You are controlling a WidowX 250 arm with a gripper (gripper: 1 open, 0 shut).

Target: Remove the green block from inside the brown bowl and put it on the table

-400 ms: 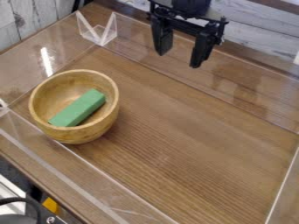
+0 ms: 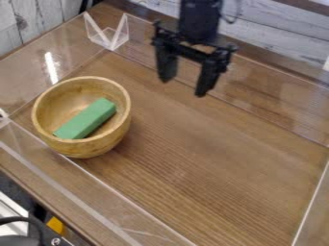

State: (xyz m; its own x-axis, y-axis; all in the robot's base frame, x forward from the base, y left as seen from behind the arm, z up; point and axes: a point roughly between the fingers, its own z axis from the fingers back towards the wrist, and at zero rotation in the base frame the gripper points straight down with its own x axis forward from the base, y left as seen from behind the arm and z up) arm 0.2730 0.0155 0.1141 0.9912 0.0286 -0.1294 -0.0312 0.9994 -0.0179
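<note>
Resting left of the open gripper (image 2: 184, 79), green block (image 2: 87, 119) well apart.

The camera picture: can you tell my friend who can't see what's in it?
A green block lies inside a brown wooden bowl on a wood-grain table. Behind them, a blurry black robot gripper hangs with its jaws open, away from the bowl.

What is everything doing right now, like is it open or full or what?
hand: open, above the table, holding nothing
bowl: upright, on the table, block inside
block: in the bowl, not taken out yet
table: bowl standing on it
</note>
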